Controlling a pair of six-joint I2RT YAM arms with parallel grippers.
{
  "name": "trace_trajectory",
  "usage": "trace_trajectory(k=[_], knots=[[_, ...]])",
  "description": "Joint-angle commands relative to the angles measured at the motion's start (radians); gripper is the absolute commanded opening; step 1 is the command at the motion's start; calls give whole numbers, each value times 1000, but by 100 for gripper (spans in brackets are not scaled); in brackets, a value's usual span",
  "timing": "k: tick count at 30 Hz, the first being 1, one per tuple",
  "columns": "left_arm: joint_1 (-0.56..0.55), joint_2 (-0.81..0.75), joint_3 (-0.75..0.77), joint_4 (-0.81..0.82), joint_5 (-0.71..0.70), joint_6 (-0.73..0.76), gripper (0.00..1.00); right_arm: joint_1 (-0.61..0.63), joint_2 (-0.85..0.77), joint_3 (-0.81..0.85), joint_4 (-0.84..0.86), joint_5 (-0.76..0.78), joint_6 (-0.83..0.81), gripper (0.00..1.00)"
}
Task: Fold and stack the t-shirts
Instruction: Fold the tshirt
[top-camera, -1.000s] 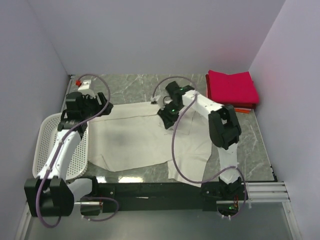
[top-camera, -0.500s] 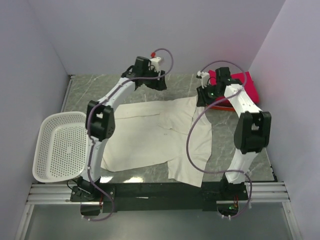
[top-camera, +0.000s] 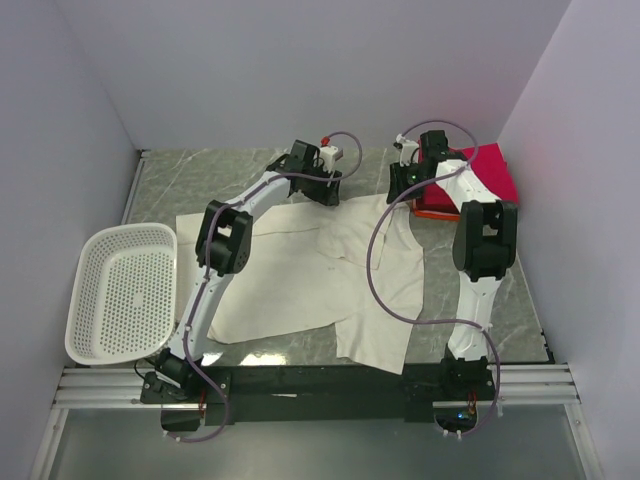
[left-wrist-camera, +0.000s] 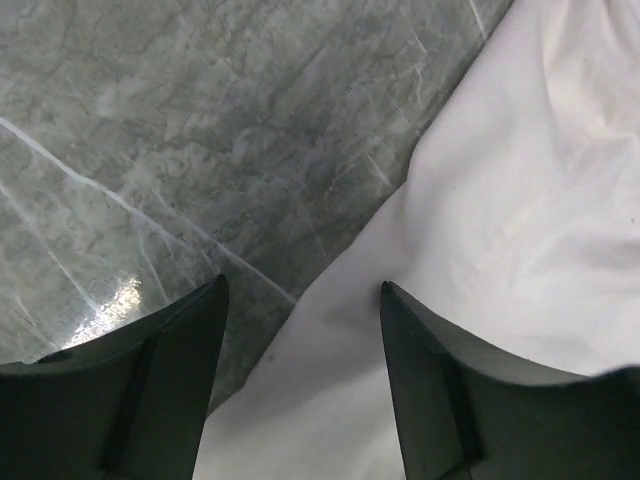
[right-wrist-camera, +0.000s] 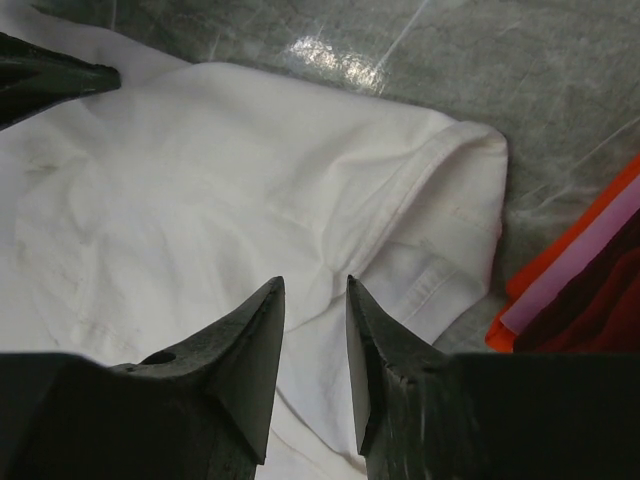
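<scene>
Because the cream-white t-shirt (top-camera: 300, 270) lies across the middle of the marble surface (top-camera: 200, 175), its far side and sleeve already folded in, I have both arms reached out to its far edge, where I judge the next fold would have to begin. My left pincer (left-wrist-camera: 300, 288) hangs released, jaws wide apart, straddling the line where cloth meets bare stone, with nothing between them. My right pincer (right-wrist-camera: 312, 290) is over the far right sleeve (right-wrist-camera: 450, 200), jaws only narrowly parted and gripping nothing that I can see. The cuff lies loose just beyond them. I take it the two are set apart like this so the edge can be lifted evenly. The crimson-pink t-shirt (top-camera: 485, 172) sits folded in the far right corner on an orange-red one (right-wrist-camera: 570, 250), just beside that sleeve, so the stack has its place. The basket (top-camera: 120, 290) stands well off to the left.
</scene>
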Motion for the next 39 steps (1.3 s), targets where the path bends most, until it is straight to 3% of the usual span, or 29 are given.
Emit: trace_trajectory(k=[1, 9, 17, 25, 31, 39], knots=[[-3, 10, 45, 29, 6, 64, 67, 0, -54, -8, 32, -16, 19, 39], [-8, 33, 23, 1, 139, 61, 52, -3, -23, 18, 53, 22, 66, 39], [-8, 37, 22, 0, 107, 45, 29, 4, 151, 240, -28, 140, 109, 37], [-3, 33, 30, 18, 101, 41, 23, 13, 191, 263, -46, 182, 117, 35], [3, 31, 31, 40, 101, 32, 18, 31, 202, 254, -51, 174, 125, 26], [40, 11, 10, 75, 103, -37, 0, 34, 199, 274, -45, 194, 141, 3]])
